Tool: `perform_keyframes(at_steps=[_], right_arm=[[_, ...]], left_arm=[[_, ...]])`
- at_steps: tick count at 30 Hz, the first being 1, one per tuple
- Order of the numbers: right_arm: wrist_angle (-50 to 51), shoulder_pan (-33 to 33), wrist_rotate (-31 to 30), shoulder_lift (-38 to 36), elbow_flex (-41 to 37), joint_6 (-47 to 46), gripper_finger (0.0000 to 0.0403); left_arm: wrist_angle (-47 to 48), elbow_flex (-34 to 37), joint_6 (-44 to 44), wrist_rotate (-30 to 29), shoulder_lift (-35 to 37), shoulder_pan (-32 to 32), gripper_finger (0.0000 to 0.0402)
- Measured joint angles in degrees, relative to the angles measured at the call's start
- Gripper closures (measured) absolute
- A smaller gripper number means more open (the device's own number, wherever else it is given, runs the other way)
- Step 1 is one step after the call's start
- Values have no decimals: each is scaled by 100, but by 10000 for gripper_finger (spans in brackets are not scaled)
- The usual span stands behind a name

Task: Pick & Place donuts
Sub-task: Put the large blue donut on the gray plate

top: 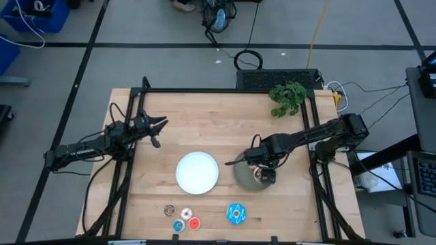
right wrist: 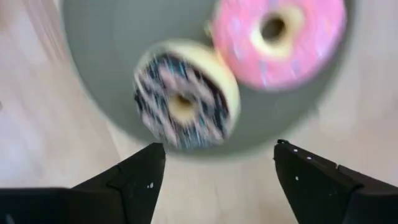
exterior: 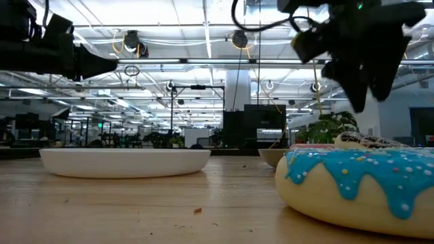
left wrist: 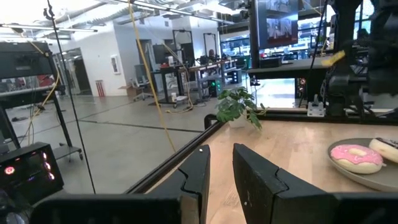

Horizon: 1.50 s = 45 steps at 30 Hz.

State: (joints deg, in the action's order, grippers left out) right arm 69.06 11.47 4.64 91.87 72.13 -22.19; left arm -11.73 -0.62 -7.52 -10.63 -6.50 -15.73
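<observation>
A wooden table [top: 225, 129] seen from above, with two dark arms. The right gripper [right wrist: 214, 171] hangs over the grey plate [top: 246, 178], right of the table's middle, its fingers spread wide and holding nothing. On that plate lie two donuts, touching: the brown drizzled donut [right wrist: 185, 102] and the pink donut [right wrist: 278, 37]. The brown one sits directly beneath the gap between the fingers, close to the plate's rim; the pink one lies just beyond it, farther in on the plate.

The blue donut [top: 236, 214] rests near the table's front edge, a short way front and left of the grey plate, and the right arm is clearly the nearer one to it. It is round, so no approach angle is favoured. Four mini donuts [top: 182, 218] cluster at the front edge, left of the blue one and in front of the empty white plate [top: 197, 172] at the table's middle.

The left gripper [top: 158, 126] waits near the back left corner, well apart from every donut, fingers narrowly parted and empty.
</observation>
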Motion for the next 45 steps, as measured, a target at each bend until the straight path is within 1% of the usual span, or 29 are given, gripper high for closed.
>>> perform_keyframes(at_steps=[3, 6, 8, 11, 13, 14, 15, 17, 19, 21, 23, 25, 26, 27, 28, 31, 33, 35, 38, 41, 45], right_arm=[[202, 174, -8, -292, 157, -65, 147], [30, 404, -127, -636, 158, -228, 186], [-179, 608, -148, -858, 158, -471, 225], [-965, 1070, -216, -1097, 151, -600, 304], [-1288, 1419, -579, -1185, 152, -385, 361], [-1404, 1591, -769, -1232, 131, -218, 381], [-1554, 1738, -892, -1306, 45, -41, 391], [-2003, 1971, -904, -1513, -273, 325, 393], [-2661, 2078, -1028, -1819, -755, 578, 398], [-3417, 2074, -1062, -2330, -1423, 796, 401], [-4455, 2022, -1019, -2891, -2158, 1127, 400], [-5362, 1968, -893, -3556, -2962, 1418, 402], [-5816, 1955, -923, -3895, -3348, 1505, 402], [-6266, 1953, -994, -4199, -3695, 1572, 402], [-6710, 1954, -1187, -4516, -4084, 1672, 402], [-7799, 1943, -1897, -5187, -5052, 2191, 402], [-8565, 1938, -2093, -5484, -5597, 2680, 402], [-9209, 1924, -2109, -5704, -6035, 3125, 402], [-9648, 1862, -2136, -5938, -6449, 3445, 402], [-9543, 1773, -2137, -6193, -6480, 3482, 403], [-9454, 1699, -2124, -6320, -6480, 3705, 403]], left_arm=[[4, 0, 31, 0, 0, 0, 325], [22, 0, 66, 1, 2, 2, 325], [55, 0, 87, 0, 0, 2, 325], [123, 0, 168, 0, 2, 0, 325], [134, 0, 183, -1, 0, 0, 325], [133, 0, 201, 0, 2, 0, 325], [135, 0, 221, -2, 2, 0, 325], [147, 0, 290, 0, 2, 1, 325], [189, 0, 355, 0, 2, 2, 325], [219, 0, 357, 0, 2, 2, 325], [215, 0, 358, 0, 2, 2, 325], [204, 0, 357, 0, 1, 2, 325], [200, 0, 357, 0, 2, 2, 325], [189, 0, 358, 0, 2, 0, 325], [170, 0, 373, 0, 2, 0, 325], [82, 0, 514, 1, 2, 0, 325], [-171, 0, 529, 4, 2, 2, 325], [-285, -2, 664, 9, 4, 2, 325], [-430, -2, 739, 5, 2, 2, 325], [-485, -2, 893, -24, -1, 0, 325], [-549, 0, 1059, -282, -131, -2, 325]])
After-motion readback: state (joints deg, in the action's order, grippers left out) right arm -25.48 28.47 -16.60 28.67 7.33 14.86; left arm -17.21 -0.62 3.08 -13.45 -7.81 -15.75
